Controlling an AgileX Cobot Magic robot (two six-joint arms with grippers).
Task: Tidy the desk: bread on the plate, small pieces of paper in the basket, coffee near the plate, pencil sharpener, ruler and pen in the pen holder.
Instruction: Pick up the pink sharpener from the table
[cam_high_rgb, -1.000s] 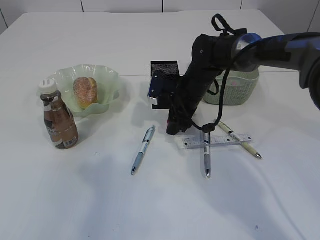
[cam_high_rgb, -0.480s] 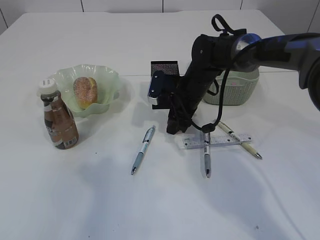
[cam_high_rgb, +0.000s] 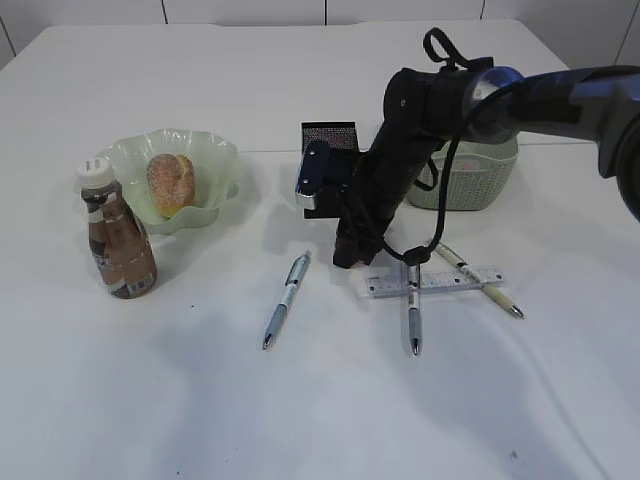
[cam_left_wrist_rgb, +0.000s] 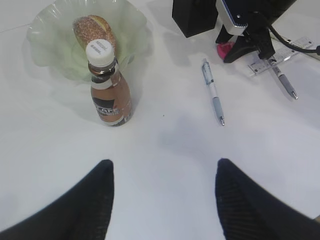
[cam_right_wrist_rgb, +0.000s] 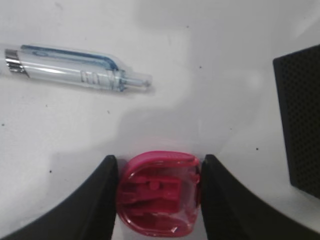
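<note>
A pink pencil sharpener (cam_right_wrist_rgb: 159, 192) lies on the white desk (cam_high_rgb: 200, 400), and my right gripper (cam_right_wrist_rgb: 159, 160) is shut on it, a black finger pressing each side. In the exterior view that gripper (cam_high_rgb: 345, 255) points down in front of the black mesh pen holder (cam_high_rgb: 330, 135). The bread (cam_high_rgb: 170, 182) sits in the wavy green plate (cam_high_rgb: 215, 155), with the coffee (cam_high_rgb: 118, 245) upright beside it. The ruler (cam_high_rgb: 440, 281) lies crossed with two pens (cam_high_rgb: 414, 310). My left gripper (cam_left_wrist_rgb: 164, 162) hangs open over bare desk.
A blue-grey pen (cam_high_rgb: 286, 298) lies left of the right gripper, its clear end in the right wrist view (cam_right_wrist_rgb: 75, 69). A cream pen (cam_high_rgb: 480, 280) lies under the ruler's right end. The green basket (cam_high_rgb: 470, 180) stands behind the right arm.
The right wrist has shifted only slightly over the same spot. The pens, ruler, bread and coffee lie as before.
</note>
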